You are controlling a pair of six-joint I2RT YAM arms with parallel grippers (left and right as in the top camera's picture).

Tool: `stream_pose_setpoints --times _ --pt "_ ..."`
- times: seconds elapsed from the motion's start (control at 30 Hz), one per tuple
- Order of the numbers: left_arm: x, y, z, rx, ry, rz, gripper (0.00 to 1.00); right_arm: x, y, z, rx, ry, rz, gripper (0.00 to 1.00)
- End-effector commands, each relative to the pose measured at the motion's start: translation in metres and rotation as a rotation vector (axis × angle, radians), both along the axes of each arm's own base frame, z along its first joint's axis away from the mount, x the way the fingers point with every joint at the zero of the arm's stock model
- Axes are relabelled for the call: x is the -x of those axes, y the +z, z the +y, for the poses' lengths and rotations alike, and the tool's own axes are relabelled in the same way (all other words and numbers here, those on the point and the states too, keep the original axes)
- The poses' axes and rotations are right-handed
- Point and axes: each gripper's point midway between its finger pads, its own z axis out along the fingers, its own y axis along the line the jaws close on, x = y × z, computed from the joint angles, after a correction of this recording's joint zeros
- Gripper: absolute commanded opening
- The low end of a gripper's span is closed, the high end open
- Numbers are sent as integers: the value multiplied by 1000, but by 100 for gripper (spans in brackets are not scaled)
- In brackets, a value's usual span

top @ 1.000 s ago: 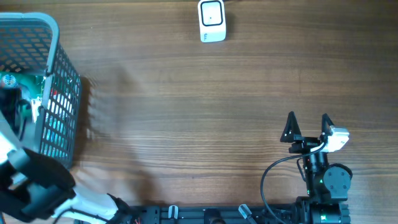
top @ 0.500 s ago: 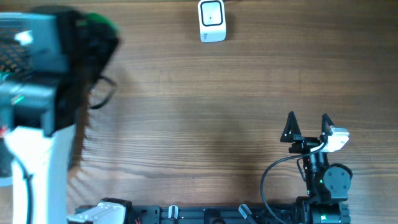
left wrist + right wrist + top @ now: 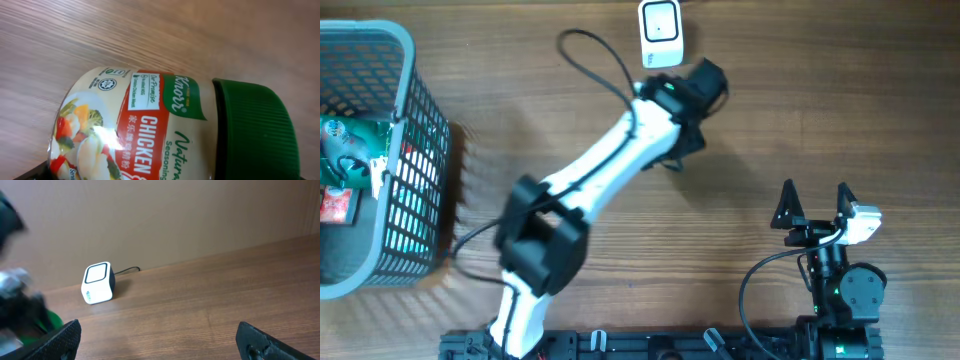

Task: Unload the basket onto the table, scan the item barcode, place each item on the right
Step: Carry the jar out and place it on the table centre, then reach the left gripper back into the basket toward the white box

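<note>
moved since earlier frame: left arm swung off the basket (image 3: 420,180) at the left of the table (image 3: 840,100), now stretched across to the scanner (image 3: 661,33) at the far middle; right arm unmoved.
left gripper (image 3: 698,82): clamped on the jar (image 3: 140,130); just beside the scanner's near-right corner in the overhead view.
jar: fills the left wrist view, turned on its side, held clear above the table; red and cream label reading "Knorr" and "CHICKEN", vegetable picture at the end away from the cap.
lid (image 3: 255,130): green, ribbed, seated on the jar, at the right of the left wrist view.
scanner: small white cube with a dark-rimmed window, cable running off behind it; standing on the table at the far edge.
right gripper (image 3: 815,187): fingers wide apart, nothing between them; at the near right of the table, well apart from the scanner, facing it.
basket: grey mesh, at the left edge; green packet (image 3: 350,140) and red packet (image 3: 335,205) inside.
right wrist view: blurred dark and green shape at the left edge, near the scanner; not clear enough to identify.
</note>
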Motion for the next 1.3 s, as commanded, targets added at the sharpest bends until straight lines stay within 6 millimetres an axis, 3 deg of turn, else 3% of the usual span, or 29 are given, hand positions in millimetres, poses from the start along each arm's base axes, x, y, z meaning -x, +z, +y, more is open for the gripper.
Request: stream_pose_setpoints --times 0.0,0.13,0.27,0.3,0.33,0.37,0.43,0.5,0.63,0.67,0.77,0.8,0.83,0.9,0.97,1.07,1.17,1.27 --pt "17 -46 -22 -68 -46 51 78 0 2 2 18 9 -9 100" --pt "34 -77 -37 -110 -94 90 78 0 2 2 18 10 -9 100" --pt "45 -79 -46 -120 -132 93 80 0 2 2 18 9 -9 100" --pt "48 -79 -45 -128 -141 100 83 0 2 2 18 10 -9 100" --pt "49 -76 -44 -133 -147 105 96 0 2 2 19 9 -9 100" --pt "49 -71 -41 -140 -167 109 100 0 2 2 18 9 -9 100" --pt "45 -54 -37 -142 -198 97 100 0 2 2 18 9 -9 100" --pt "34 -21 -35 -123 -216 46 100 0 2 2 19 9 -9 100" --pt "9 90 -31 2 -267 -144 100 0 2 2 18 10 -9 100" --pt "1 143 -13 36 -247 -238 100 0 2 2 18 9 -9 100" --pt "-5 210 42 23 -142 -375 100 0 2 2 18 9 -9 100" --pt "-5 242 83 2 -60 -447 100 0 2 2 19 9 -9 100" --pt "-4 257 107 -8 -3 -481 100 0 2 2 19 9 -9 100" --pt "4 290 182 -10 190 -546 100 0 2 2 18 9 -9 100" --pt "23 307 264 -9 466 -573 100 0 2 2 19 9 -9 100" --pt "61 307 360 -6 809 -539 100 0 2 2 18 9 -9 100" --pt "83 291 412 29 1010 -466 100 0 2 2 19 10 -9 100" --pt "101 267 450 36 1168 -387 100 0 2 2 19 10 -9 100"
